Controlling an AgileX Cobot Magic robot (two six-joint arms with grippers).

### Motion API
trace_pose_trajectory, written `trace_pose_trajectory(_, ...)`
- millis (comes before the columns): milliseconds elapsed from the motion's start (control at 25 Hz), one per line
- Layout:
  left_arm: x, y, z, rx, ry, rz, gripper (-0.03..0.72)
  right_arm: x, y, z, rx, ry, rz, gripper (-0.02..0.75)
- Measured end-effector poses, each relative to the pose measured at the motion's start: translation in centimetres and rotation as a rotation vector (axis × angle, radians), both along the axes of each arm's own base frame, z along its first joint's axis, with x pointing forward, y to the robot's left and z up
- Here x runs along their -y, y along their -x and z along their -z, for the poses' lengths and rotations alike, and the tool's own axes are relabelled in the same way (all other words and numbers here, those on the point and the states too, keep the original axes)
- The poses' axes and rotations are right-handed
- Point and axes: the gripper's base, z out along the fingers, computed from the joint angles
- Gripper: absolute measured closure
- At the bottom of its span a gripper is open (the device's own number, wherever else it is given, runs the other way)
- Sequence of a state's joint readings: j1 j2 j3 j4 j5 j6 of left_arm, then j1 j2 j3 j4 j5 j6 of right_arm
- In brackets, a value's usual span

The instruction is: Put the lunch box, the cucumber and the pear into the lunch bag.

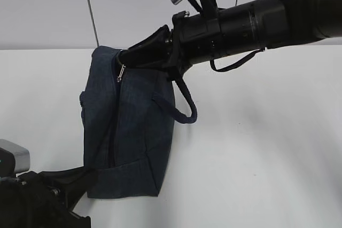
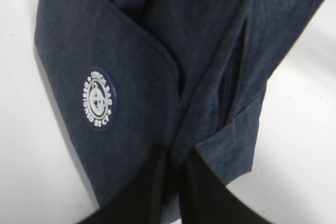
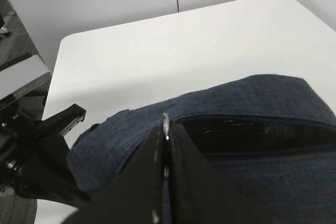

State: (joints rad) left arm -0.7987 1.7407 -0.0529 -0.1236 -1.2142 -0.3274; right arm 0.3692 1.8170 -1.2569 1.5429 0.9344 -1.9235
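Note:
The dark navy lunch bag [image 1: 128, 132] lies on the white table, and shows in the left wrist view [image 2: 131, 51] and the right wrist view [image 3: 262, 98]. My right gripper [image 1: 124, 60] is shut on the silver zipper ring pull [image 1: 121, 72] at the bag's far end; the ring shows between its jaws [image 3: 166, 121]. Behind the pull the zipper stands open on a dark inside [image 3: 262, 132]. My left gripper [image 1: 88, 177] is shut on fabric at the bag's near end [image 2: 176, 161]. The lunch box, cucumber and pear are out of view.
A looped strap handle [image 1: 184, 105] hangs off the bag's right side. The white round logo [image 2: 98, 99] faces the left wrist camera. The left arm [image 3: 37, 150] shows at the left of the right wrist view. The white table [image 1: 256, 148] extends to the right.

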Motion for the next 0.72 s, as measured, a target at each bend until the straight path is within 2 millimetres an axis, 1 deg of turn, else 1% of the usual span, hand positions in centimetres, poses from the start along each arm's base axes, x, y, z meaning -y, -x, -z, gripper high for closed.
trace_pose_trajectory(160,0.1,0.0,0.0,0.0,0.001,0.008,0.677,-0.4,-1.0,0.4,0.003,-0.005,0.006,0.738)
trace_pose_trajectory(280,0.1,0.1,0.0,0.001,0.003,0.015,0.677,-0.5,-1.3,0.0,0.021,-0.01,0.007,0.738)
trace_pose_trajectory(360,0.1,0.1,0.0,0.002,0.003,0.016,0.677,-0.6,-1.5,-0.6,0.041,-0.018,0.009,0.738)
trace_pose_trajectory(560,0.1,0.1,0.0,-0.001,0.005,0.019,0.677,-0.7,-1.3,-0.8,0.01,-0.033,-0.019,0.738)
trace_pose_trajectory(720,0.2,0.1,0.0,-0.001,0.005,0.022,0.677,-0.6,-1.5,-0.7,0.015,-0.021,0.0,0.738)
